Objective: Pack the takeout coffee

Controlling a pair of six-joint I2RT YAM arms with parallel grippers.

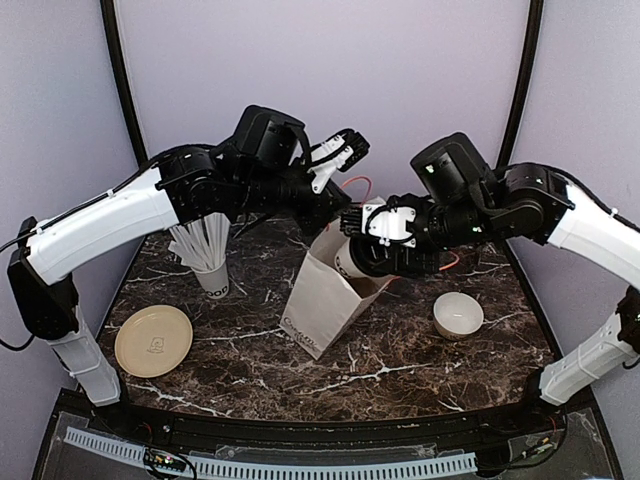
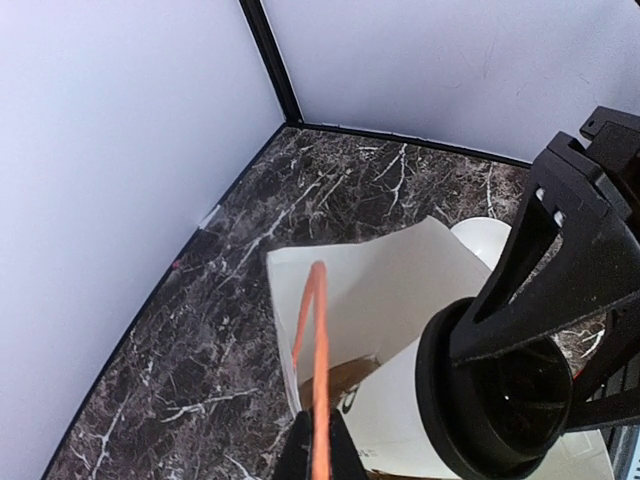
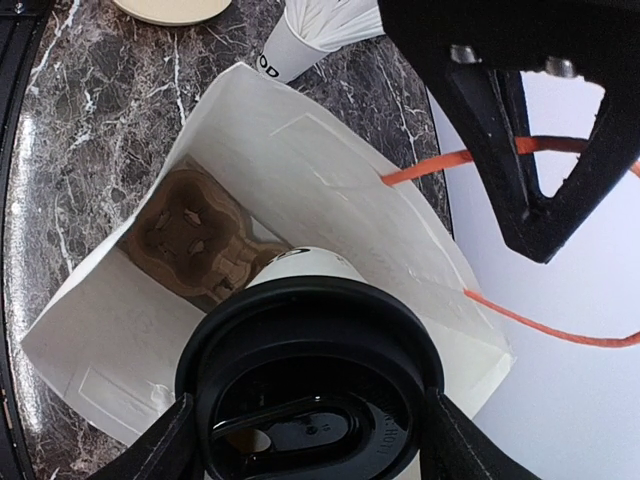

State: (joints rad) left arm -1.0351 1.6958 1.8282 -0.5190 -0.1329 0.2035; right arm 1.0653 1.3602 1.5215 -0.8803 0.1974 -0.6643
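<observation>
The takeout coffee is a white cup [image 3: 305, 265] with a black lid [image 3: 310, 390]. My right gripper [image 3: 310, 440] is shut on it by the lid. It holds the cup tilted, base first, in the mouth of the white paper bag [image 1: 318, 305]. A brown cardboard cup carrier [image 3: 195, 235] lies inside the bag at its bottom. My left gripper [image 2: 318, 445] is shut on the bag's orange handle [image 2: 316, 330] and holds that side up, so the mouth stays open. The cup [image 2: 400, 410] and lid [image 2: 490, 400] show from the side in the left wrist view.
A white cup full of straws [image 1: 210, 262] stands left of the bag. A tan plate [image 1: 153, 340] lies at the front left. A white bowl [image 1: 458, 315] sits to the right. Purple walls close the back and sides.
</observation>
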